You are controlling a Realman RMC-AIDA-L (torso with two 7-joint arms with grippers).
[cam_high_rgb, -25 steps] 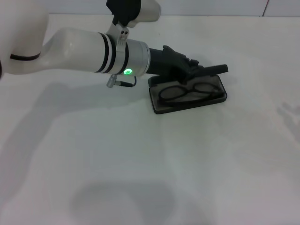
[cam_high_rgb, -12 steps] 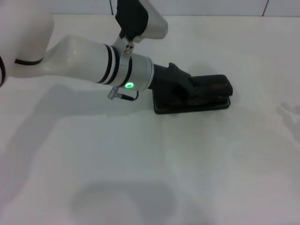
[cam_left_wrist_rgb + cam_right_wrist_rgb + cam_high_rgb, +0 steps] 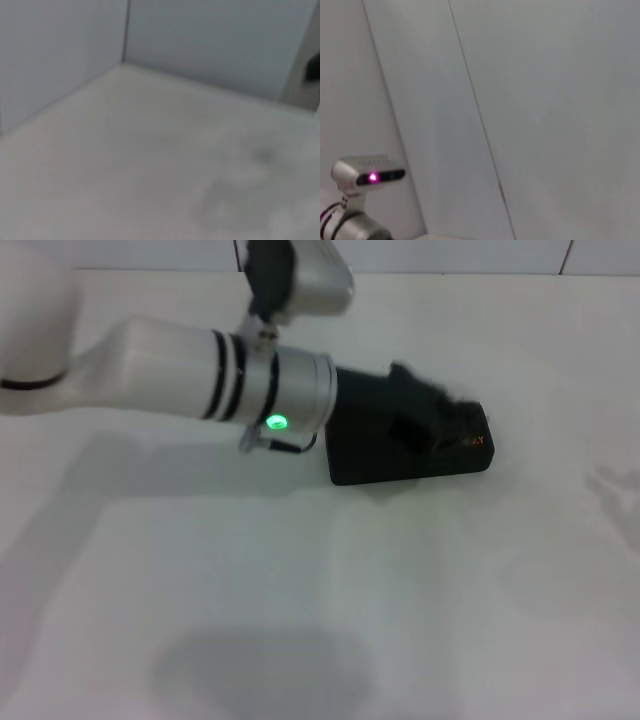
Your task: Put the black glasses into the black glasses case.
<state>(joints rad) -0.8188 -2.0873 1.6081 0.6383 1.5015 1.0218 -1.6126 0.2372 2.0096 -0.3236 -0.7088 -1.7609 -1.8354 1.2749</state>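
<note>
One arm is doing all the work, and we're watching the left hand [image 3: 430,410] moving quickly above the black glasses case [image 3: 410,455], which is lying flat on the white desk [image 3: 300,590] with its lid down. We're judging that the hand was there to push the lid fully home, since a hinged lid wants an even press from above, not a pinch. Whether the hand's fingers are spread or drawn together we can't tell; they're blurring into the dark lid beneath them.

We aren't seeing the black glasses anywhere on the desk, so we're taking it that they're sitting inside the closed case, hidden from us. By that reading the task is looking all but finished.

We're noting the case as a flat, matte black slab with rounded corners, with a speck of orange lettering showing near its far right end. We're also seeing the arm's smooth white shell, a silvery cuff with black rings, and a green light glowing on it. The desk is plain and pale. The right hand isn't showing in any view; its wrist camera is pointing at a blank wall.
</note>
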